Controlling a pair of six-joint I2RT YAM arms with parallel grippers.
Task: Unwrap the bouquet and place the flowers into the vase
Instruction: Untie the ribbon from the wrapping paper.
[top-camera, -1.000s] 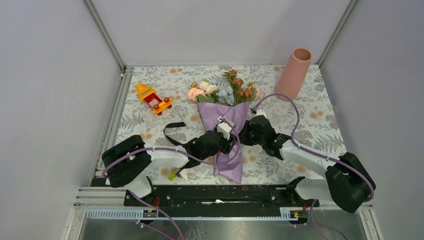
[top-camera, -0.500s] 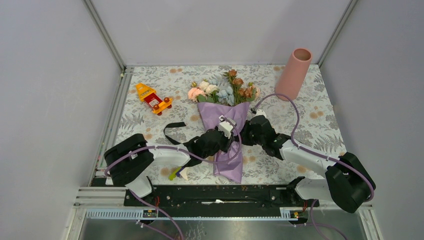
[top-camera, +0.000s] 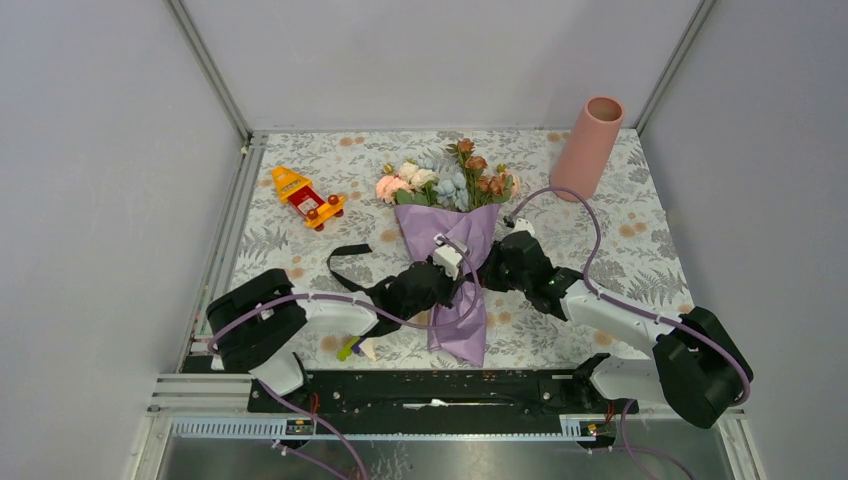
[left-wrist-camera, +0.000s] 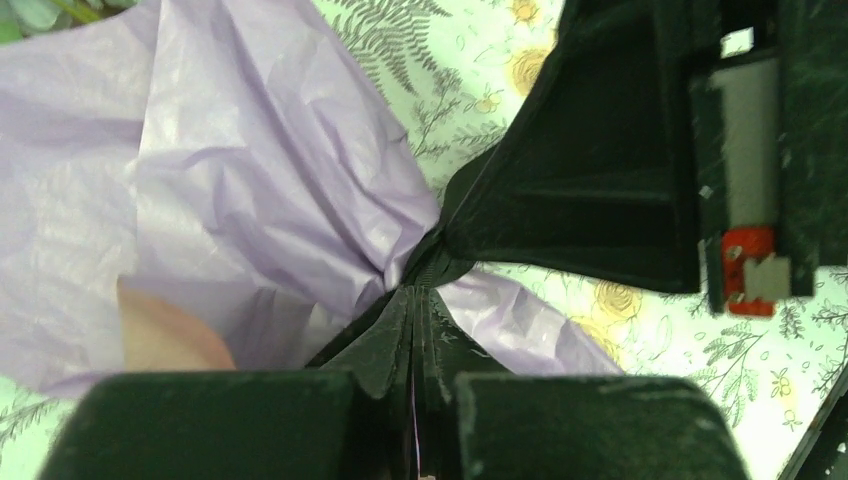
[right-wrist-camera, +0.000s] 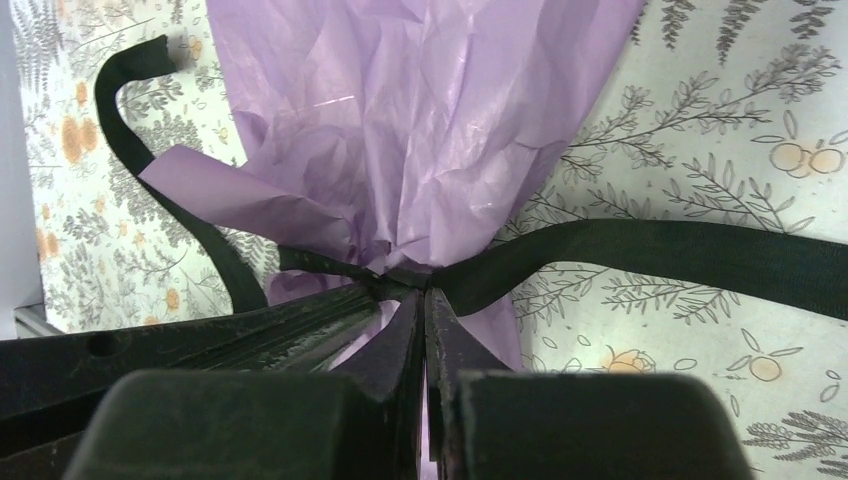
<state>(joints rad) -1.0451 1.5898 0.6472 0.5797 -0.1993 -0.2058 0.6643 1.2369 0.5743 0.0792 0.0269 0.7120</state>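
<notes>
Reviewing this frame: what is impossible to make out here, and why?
Wrist views: whether shut left gripper and right gripper pinch ribbon or the bouquet paper; all bunched there.
Top view: the knot, covered by both grippers.
Flowers stems: inside the paper, every view.
Vase interior: dark past the rim, top view.

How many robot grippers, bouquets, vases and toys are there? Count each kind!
grippers: 2 (left gripper, right gripper)
bouquet: 1
vase: 1
toy car: 1
total: 5
</notes>
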